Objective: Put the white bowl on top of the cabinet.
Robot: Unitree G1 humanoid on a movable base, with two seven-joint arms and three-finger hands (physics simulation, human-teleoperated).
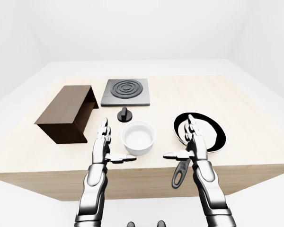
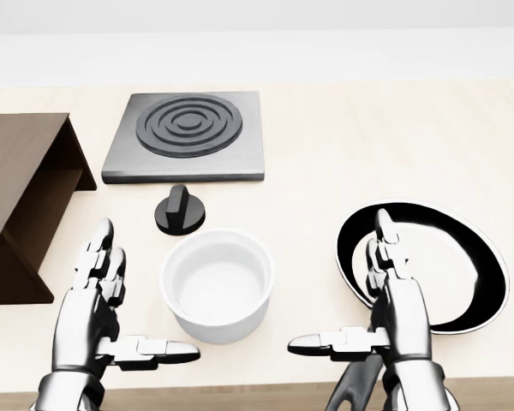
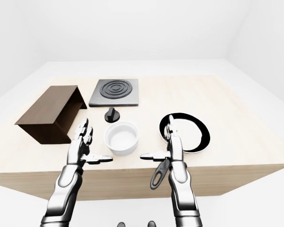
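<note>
The white bowl (image 2: 218, 284) sits upright on the pale wooden surface (image 2: 368, 145), near its lower edge in the head view, between the 2 robot hands and touched by neither. The left robot hand (image 2: 111, 312) hovers just left of the bowl with its fingers (image 2: 103, 257) spread and pointing up the view and its thumb stretched toward the bowl's base. The right robot hand (image 2: 373, 308) stands to the bowl's right, also spread and holding nothing, its fingers over the left rim of a black frying pan (image 2: 450, 274), its thumb pointing toward the bowl. The pan's handle (image 1: 180, 172) juts past the surface's lower edge. Just above the bowl sits a small black knob (image 2: 180, 211), and above that a dark square hotplate (image 2: 187, 135) with ringed coils. The brown cabinet (image 1: 66, 112) lies at the left, well apart from the bowl, its open side facing right.
</note>
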